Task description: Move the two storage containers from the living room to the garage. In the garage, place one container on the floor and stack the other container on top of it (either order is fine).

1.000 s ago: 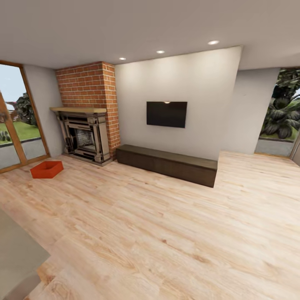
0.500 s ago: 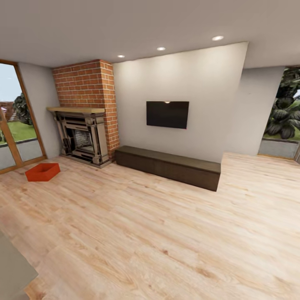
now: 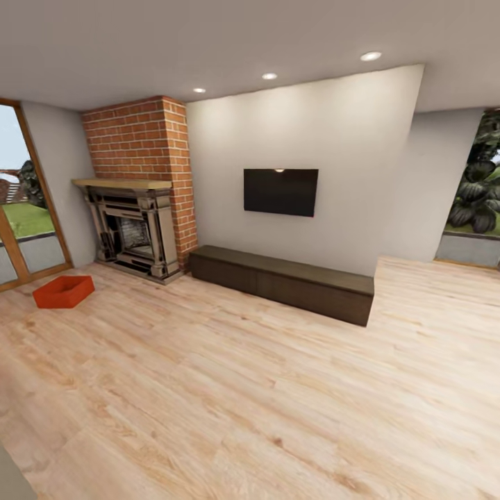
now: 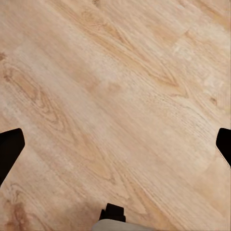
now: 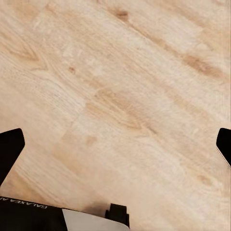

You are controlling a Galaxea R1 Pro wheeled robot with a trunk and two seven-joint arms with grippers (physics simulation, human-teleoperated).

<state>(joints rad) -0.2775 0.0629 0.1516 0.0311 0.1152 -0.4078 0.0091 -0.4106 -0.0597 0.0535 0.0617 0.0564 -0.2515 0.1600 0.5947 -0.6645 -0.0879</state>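
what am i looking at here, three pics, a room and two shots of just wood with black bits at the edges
These are simulator renders from a wheeled robot with two arms. The big picture comes from its head camera, looking across a living room: a brick fireplace, a wall TV, a dark low cabinet, and one orange-red storage container on the wood plank floor. The other two come from cameras near each gripper, pointing down at that floor. The black bits are the fingers of the left gripper and the right gripper, spread wide and holding nothing.
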